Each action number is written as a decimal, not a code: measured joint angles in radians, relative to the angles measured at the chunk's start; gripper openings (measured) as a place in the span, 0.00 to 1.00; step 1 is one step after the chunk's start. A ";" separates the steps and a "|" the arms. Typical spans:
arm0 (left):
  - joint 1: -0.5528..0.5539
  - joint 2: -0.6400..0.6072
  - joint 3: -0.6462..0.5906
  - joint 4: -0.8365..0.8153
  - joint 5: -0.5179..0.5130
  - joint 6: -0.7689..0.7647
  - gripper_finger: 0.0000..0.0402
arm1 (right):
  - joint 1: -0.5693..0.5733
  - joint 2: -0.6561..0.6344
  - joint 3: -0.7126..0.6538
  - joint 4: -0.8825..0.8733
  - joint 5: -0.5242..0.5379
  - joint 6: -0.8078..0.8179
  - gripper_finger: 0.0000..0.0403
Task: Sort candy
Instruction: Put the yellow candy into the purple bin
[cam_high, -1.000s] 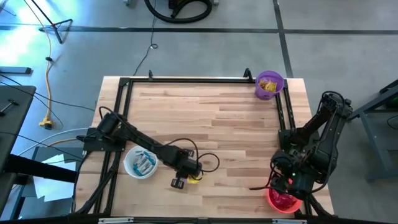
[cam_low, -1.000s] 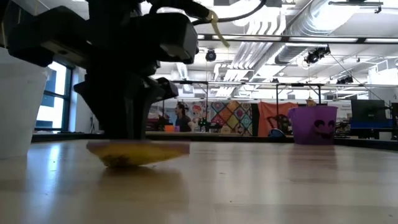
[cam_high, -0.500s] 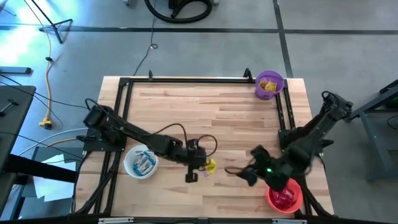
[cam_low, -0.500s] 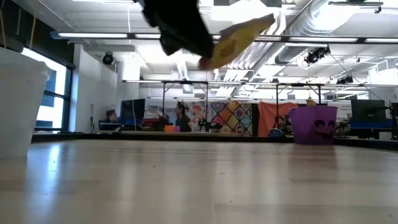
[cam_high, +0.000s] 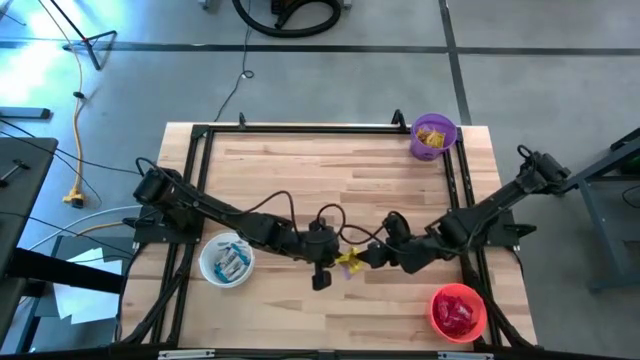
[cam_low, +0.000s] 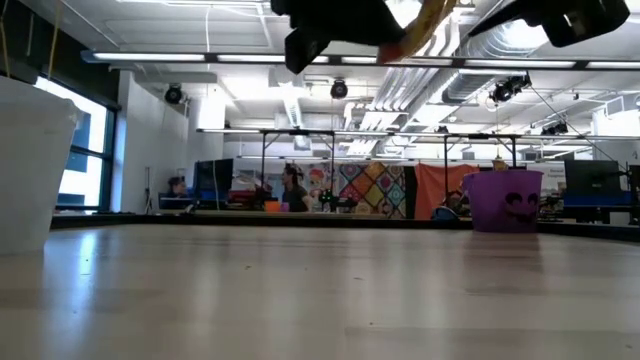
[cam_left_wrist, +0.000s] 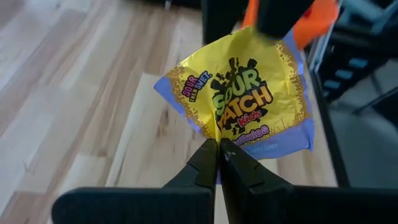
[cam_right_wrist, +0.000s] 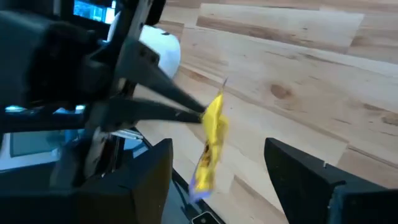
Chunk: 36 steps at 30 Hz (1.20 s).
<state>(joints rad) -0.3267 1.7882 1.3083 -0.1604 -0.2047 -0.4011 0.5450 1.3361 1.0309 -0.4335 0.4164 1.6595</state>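
Note:
My left gripper (cam_left_wrist: 219, 148) is shut on a yellow wrapped candy (cam_left_wrist: 249, 93) and holds it in the air over the middle of the table (cam_high: 350, 262). My right gripper (cam_right_wrist: 219, 163) is open and faces it from the table's right. Its two fingers stand on either side of the candy (cam_right_wrist: 210, 140) without touching it. In the low view the candy (cam_low: 425, 20) shows high above the tabletop, between the left gripper (cam_low: 340, 25) and the right gripper (cam_low: 570, 15). My left gripper pinches one edge of the yellow wrapper (cam_left_wrist: 221, 132) between its two fingertips. The fingers come at a downward slant from the table's left. The candy sticks out beyond the fingertips toward the right gripper, lifted clear of the table.
A purple bowl (cam_high: 433, 136) with yellow candies stands at the far right corner. A white bowl (cam_high: 227, 262) with light blue candies stands at the near left. A red bowl (cam_high: 458, 312) with red candies stands at the near right. A black frame (cam_high: 300, 127) borders the table.
My left gripper has lifted the yellow candy off the table and carried it up and toward the table's right. My right gripper has swung from above the red bowl toward the table's left, up to the candy.

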 joint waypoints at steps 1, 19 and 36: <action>0.000 0.000 0.000 0.015 -0.002 -0.006 0.00 | -0.004 0.000 0.000 -0.002 -0.002 -0.001 0.60; 0.024 -0.048 0.000 0.053 -0.063 -0.033 0.09 | -0.028 -0.003 0.038 -0.003 0.033 -0.179 0.05; 0.003 -0.353 -0.332 0.243 -0.081 0.009 0.21 | -0.319 -0.254 0.122 -0.692 0.213 -0.286 0.00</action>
<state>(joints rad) -0.3237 1.4350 0.9761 0.0827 -0.2858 -0.3917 0.2263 1.0818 1.1526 -1.1257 0.6292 1.3731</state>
